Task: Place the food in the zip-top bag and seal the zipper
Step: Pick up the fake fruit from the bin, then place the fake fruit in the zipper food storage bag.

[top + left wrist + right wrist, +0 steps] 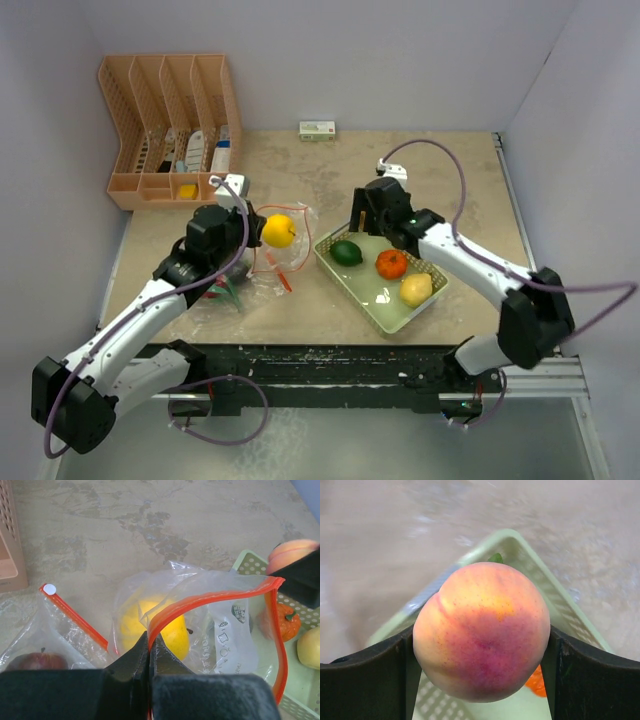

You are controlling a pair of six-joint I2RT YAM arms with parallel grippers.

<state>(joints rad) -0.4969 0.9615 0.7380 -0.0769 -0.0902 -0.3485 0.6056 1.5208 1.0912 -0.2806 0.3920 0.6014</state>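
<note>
The zip-top bag [280, 255] lies crinkled left of the green tray [432, 300]. My left gripper [149, 647] is shut on the bag's orange-red zipper strip [200, 602] and holds the mouth lifted open. A yellow fruit [167, 630] and a red apple [35, 661] lie inside the plastic. The white slider tab [49, 589] is at the strip's far left end. My right gripper [481, 645] is shut on a peach [482, 630] above the tray's far corner [520, 545]. In the tray lie a green fruit [346, 252], an orange one [391, 263] and a yellow pear [416, 289].
An orange desk organizer [170, 130] stands at the back left, close behind my left arm. A small box [317, 130] lies against the back wall. White walls close in the table on the left, back and right.
</note>
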